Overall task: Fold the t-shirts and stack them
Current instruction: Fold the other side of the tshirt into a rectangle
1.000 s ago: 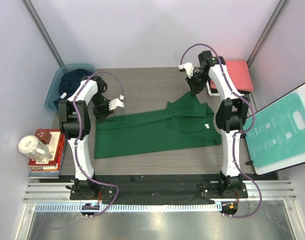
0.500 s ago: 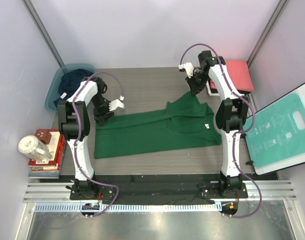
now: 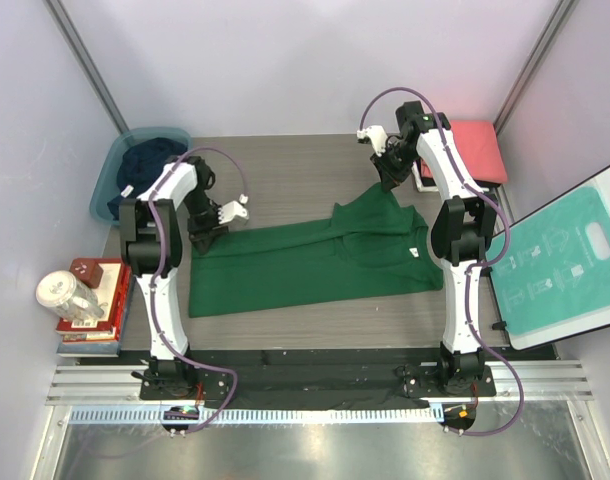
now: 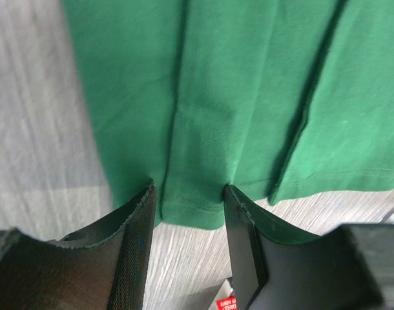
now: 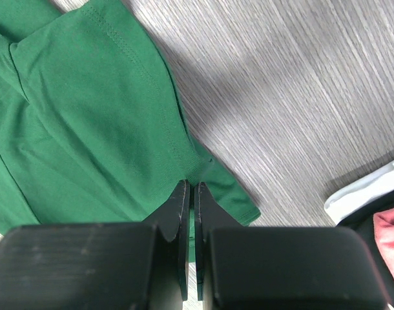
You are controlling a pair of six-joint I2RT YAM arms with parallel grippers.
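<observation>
Since a second ago the left pincer [image 4: 188,189] has spread; it now straddles a hem fold of the dark green t-shirt [image 3: 305,265] without gripping it. Across from it, the right pincer [image 5: 189,188] is pinching a raised far edge of the tee. The cloth lies stretched across the surface [image 3: 305,165]. The left likely needs seating deeper over the hem before it closes, and tension should be kept even.

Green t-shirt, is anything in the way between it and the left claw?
No, nothing visible. The left gripper has its jaws open on either side of the hem of the plain dark green cotton t-shirt, which lies on the grey wood-grain table.
</observation>
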